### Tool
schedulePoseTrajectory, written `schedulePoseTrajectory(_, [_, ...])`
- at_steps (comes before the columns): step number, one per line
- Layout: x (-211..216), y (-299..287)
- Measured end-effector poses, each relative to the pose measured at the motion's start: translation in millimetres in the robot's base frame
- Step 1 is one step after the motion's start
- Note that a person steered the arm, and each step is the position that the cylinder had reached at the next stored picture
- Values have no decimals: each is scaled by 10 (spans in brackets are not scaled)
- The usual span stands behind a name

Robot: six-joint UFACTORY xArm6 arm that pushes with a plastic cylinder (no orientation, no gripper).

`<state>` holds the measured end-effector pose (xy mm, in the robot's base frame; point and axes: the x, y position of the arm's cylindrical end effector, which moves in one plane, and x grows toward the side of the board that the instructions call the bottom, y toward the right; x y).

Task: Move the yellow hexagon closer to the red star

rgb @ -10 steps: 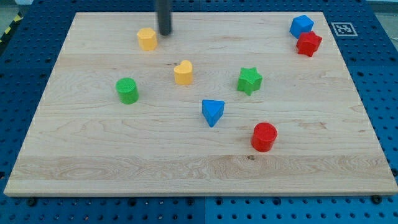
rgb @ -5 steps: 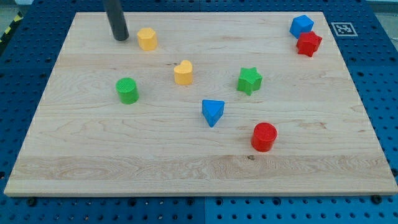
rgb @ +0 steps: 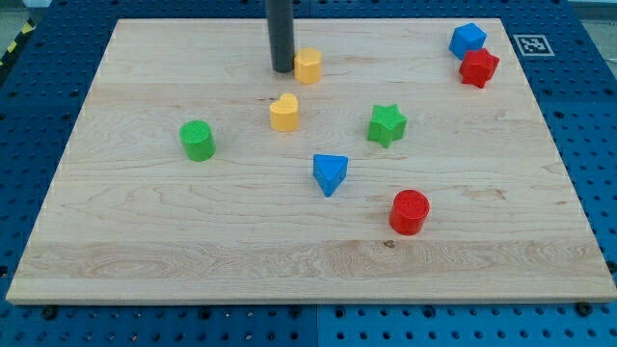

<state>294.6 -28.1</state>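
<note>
Presently my tip (rgb: pixel 282 69) was set touching the yellow hexagon (rgb: pixel 308 66) on its left, near the board's top; no claw fitted. Push w/ centred contact was needed, rightward twd the red star (rgb: pixel 478 67).

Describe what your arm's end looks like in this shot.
Only a straight, smooth, dark grey rod shows, round in section, coming down from the view's top edge. It carries no visible markings, cables or jaws. My tip is its plain blunt lower end, just left of the yellow hexagon. The arm above is out of frame.
</note>
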Motion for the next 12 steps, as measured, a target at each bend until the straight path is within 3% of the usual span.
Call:
schedulePoseTrajectory(3, [5, 946])
schedulePoseTrajectory(5, [526, 1489])
schedulePoseTrajectory(9, [1071, 1565])
schedulePoseTrajectory(12, [979, 2013])
